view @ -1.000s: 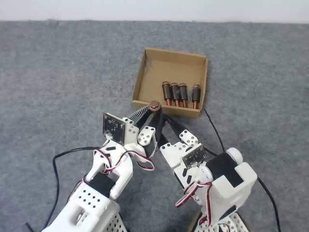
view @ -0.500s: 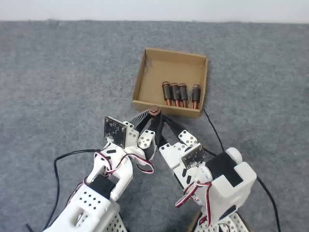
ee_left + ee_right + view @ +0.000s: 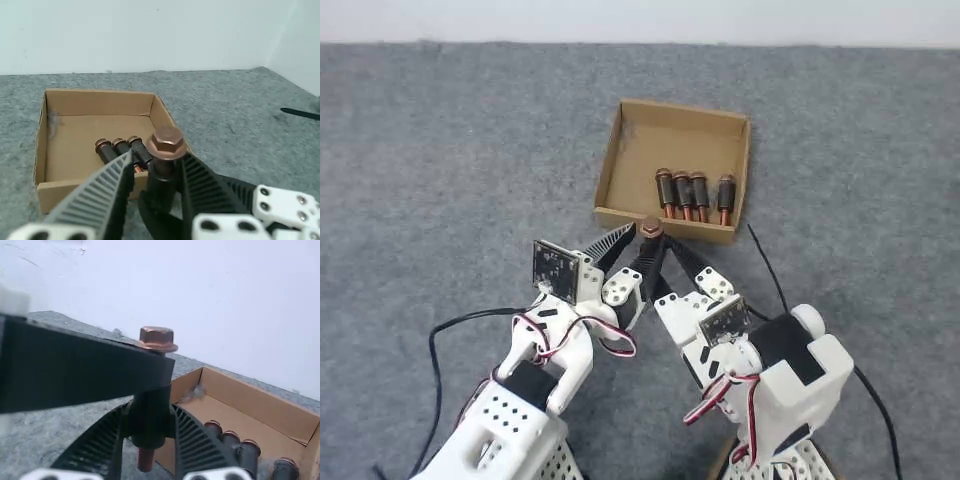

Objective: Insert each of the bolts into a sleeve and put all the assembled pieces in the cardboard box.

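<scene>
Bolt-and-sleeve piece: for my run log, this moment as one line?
assembled piece upright | right hand shut on it | left hand open around it | cardboard box: four pieces inside

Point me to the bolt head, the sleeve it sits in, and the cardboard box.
bolt head (image 3: 166, 142), left wrist view, on the hex top.
sleeve (image 3: 150, 420), right wrist view, on its dark body.
cardboard box (image 3: 655, 145), high view, on its bare floor.

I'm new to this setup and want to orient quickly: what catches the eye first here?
A copper-headed bolt stands upright in a black sleeve, gripped by the right gripper just in front of the near wall of the cardboard box, with the left gripper open around it. Inside the box, four assembled pieces lie side by side.
</scene>
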